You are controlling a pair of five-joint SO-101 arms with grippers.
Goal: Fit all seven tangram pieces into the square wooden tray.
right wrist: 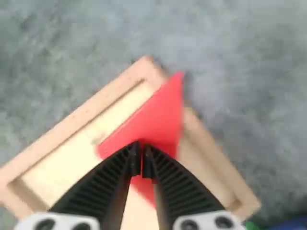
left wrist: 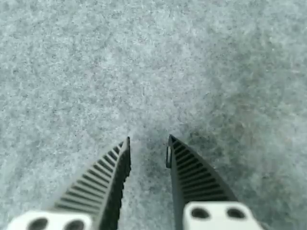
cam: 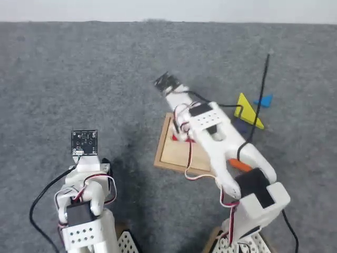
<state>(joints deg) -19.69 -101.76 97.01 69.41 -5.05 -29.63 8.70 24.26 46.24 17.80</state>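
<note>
The square wooden tray [cam: 169,155] lies on the grey carpet under the right arm. My right gripper [right wrist: 139,149] is shut on a red triangle [right wrist: 156,117], held over the tray [right wrist: 72,143] near one corner. One tip of the triangle reaches across the rim. From above, a sliver of the red piece [cam: 175,138] shows beside the arm. A yellow triangle [cam: 247,109], a small blue triangle [cam: 265,100], a purple piece [cam: 240,126] and an orange piece [cam: 239,165] lie to the right of the tray. My left gripper [left wrist: 148,143] hangs open over bare carpet.
A black cable [cam: 260,100] rises over the loose pieces at the right. Green and blue edges [right wrist: 268,224] peek past the tray's corner. The left arm [cam: 84,205] sits near the front left with open carpet around it.
</note>
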